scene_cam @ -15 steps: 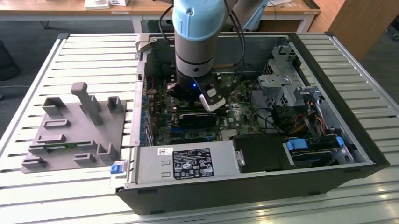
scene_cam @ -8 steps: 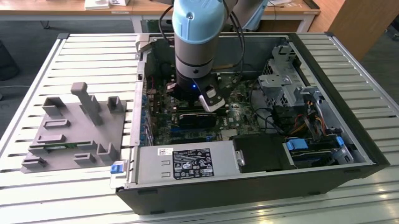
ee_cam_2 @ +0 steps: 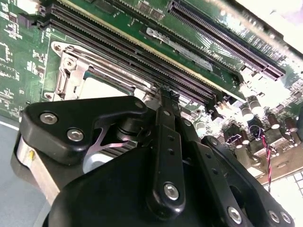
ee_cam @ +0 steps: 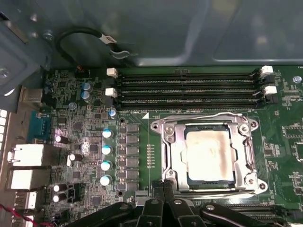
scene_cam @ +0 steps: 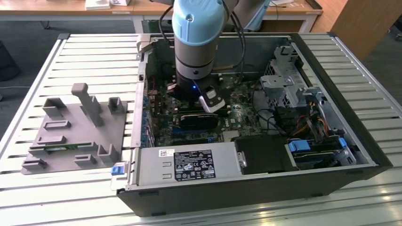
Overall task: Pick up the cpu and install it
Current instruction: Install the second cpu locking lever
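1 cpu (ee_cam: pixel 209 156) sits in the socket (ee_cam: pixel 171 156); 4 memory slots (ee_cam: pixel 189 88) beside.

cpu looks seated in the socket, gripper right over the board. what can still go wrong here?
1. The silvery-grey square cpu lies inside the metal socket frame, but whether it sits fully flat cannot be judged; a slight tilt could bend contacts.
2. The black gripper hovers close to the frame's edge and could nudge the chip.
3. The empty black memory slots run right beside the socket; a sideways drift could hit them.
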You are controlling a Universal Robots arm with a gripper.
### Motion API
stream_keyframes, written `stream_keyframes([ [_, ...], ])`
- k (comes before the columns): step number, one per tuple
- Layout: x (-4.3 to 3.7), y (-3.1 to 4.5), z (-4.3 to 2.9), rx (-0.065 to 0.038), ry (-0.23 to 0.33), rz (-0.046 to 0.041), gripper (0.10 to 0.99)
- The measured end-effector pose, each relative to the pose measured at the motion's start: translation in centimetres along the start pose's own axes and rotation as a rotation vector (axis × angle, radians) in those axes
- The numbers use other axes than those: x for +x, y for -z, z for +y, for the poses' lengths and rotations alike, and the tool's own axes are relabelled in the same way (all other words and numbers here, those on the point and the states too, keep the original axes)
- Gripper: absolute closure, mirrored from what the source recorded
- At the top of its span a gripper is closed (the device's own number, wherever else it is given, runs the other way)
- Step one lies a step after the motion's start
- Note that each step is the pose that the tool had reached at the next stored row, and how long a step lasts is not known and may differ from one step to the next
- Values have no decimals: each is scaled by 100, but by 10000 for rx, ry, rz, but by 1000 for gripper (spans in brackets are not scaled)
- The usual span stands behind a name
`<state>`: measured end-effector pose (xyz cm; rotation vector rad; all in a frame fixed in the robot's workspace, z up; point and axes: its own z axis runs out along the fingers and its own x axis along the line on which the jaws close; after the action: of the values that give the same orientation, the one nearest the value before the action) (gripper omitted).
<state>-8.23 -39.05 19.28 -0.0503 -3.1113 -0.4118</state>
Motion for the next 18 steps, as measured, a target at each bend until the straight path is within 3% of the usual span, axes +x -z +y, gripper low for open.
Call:
stream_keyframes([
  [10,31,-3,31,-52,0,4,980],
  [18,33,219,91,-55,-1,3,980],
])
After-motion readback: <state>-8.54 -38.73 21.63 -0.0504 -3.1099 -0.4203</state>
